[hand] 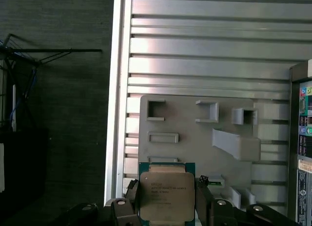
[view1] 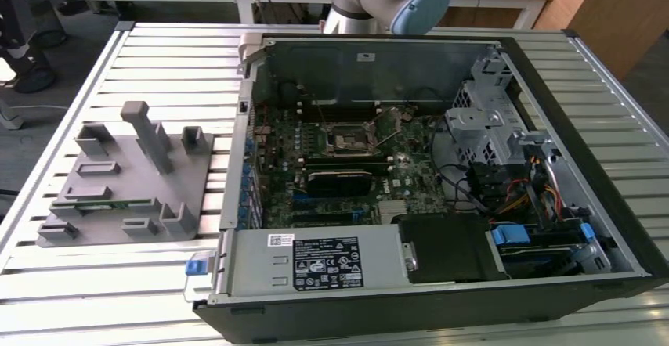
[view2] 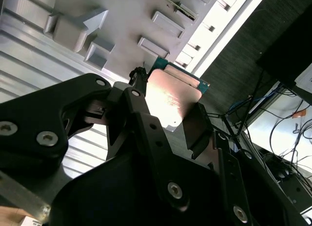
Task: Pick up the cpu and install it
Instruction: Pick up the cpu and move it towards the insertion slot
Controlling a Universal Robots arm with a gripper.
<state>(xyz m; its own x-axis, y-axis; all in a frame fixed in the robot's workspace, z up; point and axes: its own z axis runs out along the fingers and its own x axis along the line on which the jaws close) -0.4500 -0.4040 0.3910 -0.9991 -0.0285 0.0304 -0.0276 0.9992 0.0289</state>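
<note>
Between the fingers (hand: 204,206), which are pinching two opposite edges, the cpu (hand: 166,197) is hanging in both wrist views, apart from the grey fixture tray (hand: 195,138) and slatted bench (hand: 204,50) beyond. Farther off, in the exterior view, the open computer case (view1: 366,68) is lying with its socket (view1: 348,138) exposed. Hazard: the narrow edge grip is likely allowing slip or tilt, and a skewed chip is risking bent socket contacts.

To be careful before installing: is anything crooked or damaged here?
Nothing stands out. The flat square silver-lidded cpu sits straight in the black pincer, and its lid shows no visible damage.
</note>
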